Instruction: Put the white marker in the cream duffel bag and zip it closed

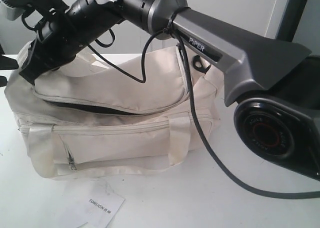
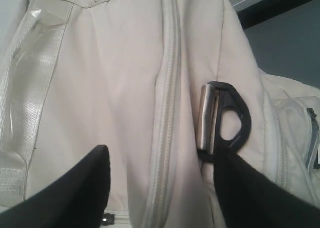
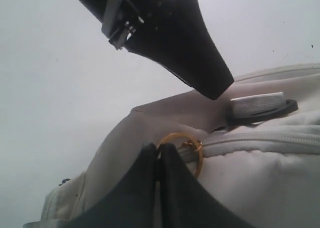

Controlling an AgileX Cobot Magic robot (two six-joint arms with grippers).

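**Grippers crowd one end of cream duffel bag (image 1: pixel 115 143)**

The bag lies lengthwise on a white table (image 1: pixel 210 200), which is matte, faintly scuffed and lit evenly from above. A pale wall closes the scene behind it, and a dark upright post (image 1: pixel 296 13) stands at the far right. The top flap's zip is parted along a dark slit over the bag's left half, and a second zip (image 1: pixel 110 128) runs closed across the front. A loose paper tag (image 1: pixel 102 204) printed TONLION lies on the table just in front of the bag, apart from it.

The grey right arm (image 1: pixel 210 43), marked PIPER, reaches from its base at the right across the top of the bag to the far left end. A black cable (image 1: pixel 210 153) trails from the arm down over the bag onto the table.

In the right wrist view, the right gripper (image 3: pixel 159 147) has its two black fingers pressed together. A gold ring (image 3: pixel 192 153) on the zip pull is caught at their tips.

In the left wrist view, the left gripper (image 2: pixel 160 153) stands wide. Its fingers straddle the bag's end panel and a closed zip seam. One finger is just beside a black strap ring (image 2: pixel 235 115) with a metal bar.

The white marker cannot be seen in any view.
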